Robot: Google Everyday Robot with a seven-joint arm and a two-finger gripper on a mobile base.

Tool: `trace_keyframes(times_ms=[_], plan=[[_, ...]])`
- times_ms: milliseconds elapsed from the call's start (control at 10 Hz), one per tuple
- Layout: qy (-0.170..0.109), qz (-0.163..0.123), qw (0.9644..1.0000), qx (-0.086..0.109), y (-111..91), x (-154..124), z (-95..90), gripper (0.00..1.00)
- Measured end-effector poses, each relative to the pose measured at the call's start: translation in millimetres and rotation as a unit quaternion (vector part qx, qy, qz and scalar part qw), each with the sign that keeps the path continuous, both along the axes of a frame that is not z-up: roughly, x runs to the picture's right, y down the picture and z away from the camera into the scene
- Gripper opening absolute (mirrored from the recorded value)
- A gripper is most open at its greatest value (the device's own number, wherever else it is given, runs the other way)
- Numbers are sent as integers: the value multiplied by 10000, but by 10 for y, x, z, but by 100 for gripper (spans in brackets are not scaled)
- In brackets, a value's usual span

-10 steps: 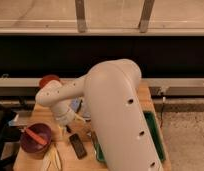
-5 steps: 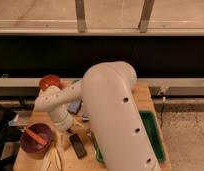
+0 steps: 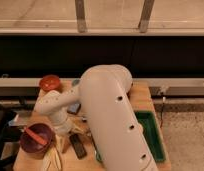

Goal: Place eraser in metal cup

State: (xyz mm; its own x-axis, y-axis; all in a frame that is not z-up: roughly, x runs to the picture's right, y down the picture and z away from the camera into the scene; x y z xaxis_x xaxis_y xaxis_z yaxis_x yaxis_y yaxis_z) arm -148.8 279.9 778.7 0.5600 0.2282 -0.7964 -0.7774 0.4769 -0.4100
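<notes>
Working at the pickup step: hovering the pincer (image 3: 75, 129), jaws apart and empty, with the eraser (image 3: 77, 145) lying flat just beneath. Next calling for lowering, clamping; cup hiding, unable to tell where.

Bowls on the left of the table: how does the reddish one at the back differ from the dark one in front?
The back bowl is orange-red; the front bowl is dark maroon. The front bowl holds an orange-red utensil; nothing sticks out of the back bowl. The front bowl lies beside the gripper, which is close by the black eraser; the back bowl is farther off. Both are round and upright.
</notes>
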Motion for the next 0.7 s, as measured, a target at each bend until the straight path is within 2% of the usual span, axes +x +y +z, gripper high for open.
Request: trace_keyframes(times_ms=[100, 400, 600, 700], plan=[[3, -38, 10000, -28, 36, -13, 5, 76], [53, -71, 10000, -37, 87, -34, 9, 46], [67, -12, 9999, 102, 40, -25, 1, 28], [66, 33, 9997, 223, -11, 3, 1, 16]])
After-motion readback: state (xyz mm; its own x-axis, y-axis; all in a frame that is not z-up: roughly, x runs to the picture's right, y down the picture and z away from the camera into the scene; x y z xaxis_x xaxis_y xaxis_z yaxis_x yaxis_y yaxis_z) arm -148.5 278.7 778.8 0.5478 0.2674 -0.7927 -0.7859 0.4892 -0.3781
